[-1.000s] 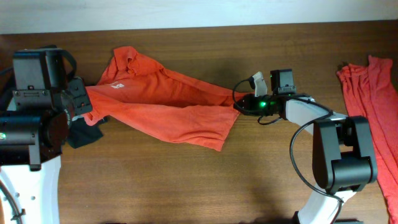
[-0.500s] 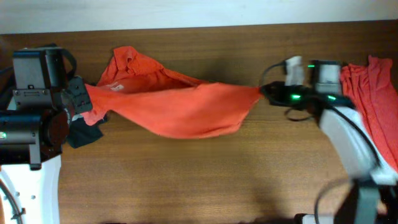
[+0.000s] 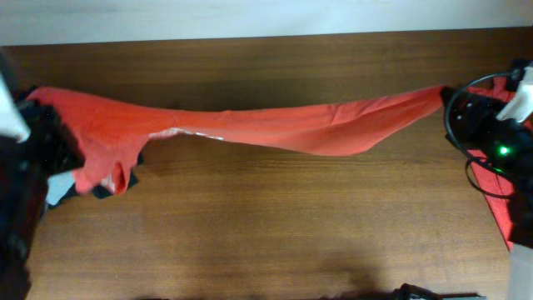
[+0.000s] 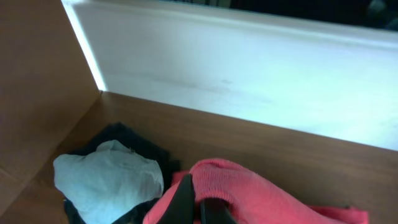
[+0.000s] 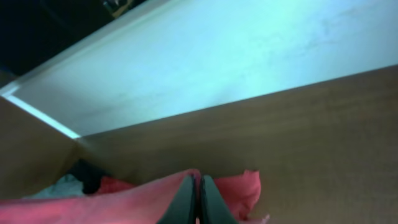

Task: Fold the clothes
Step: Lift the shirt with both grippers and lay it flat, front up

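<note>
The orange-red T-shirt (image 3: 275,125) is stretched in a long band across the table between my two grippers, lifted and sagging in the middle. My left gripper (image 3: 40,117) is shut on its left end at the far left edge; the left wrist view shows the jaws (image 4: 198,202) pinching a ribbed fold of the shirt (image 4: 261,196). My right gripper (image 3: 450,98) is shut on its right end at the far right; the right wrist view shows the closed jaws (image 5: 198,190) with the shirt's cloth (image 5: 124,202) between them.
A pale grey-blue folded tee (image 4: 109,180) lies on dark navy garments (image 4: 134,140) at the left, under the shirt's left end (image 3: 62,187). More red cloth (image 3: 500,208) lies at the right edge. A white wall (image 4: 249,68) runs behind the wooden table (image 3: 266,233).
Both grippers have moved far apart, left gripper to the left edge and right gripper to the right edge. The shirt has gone from a shorter, slacker band to a stretched band.
</note>
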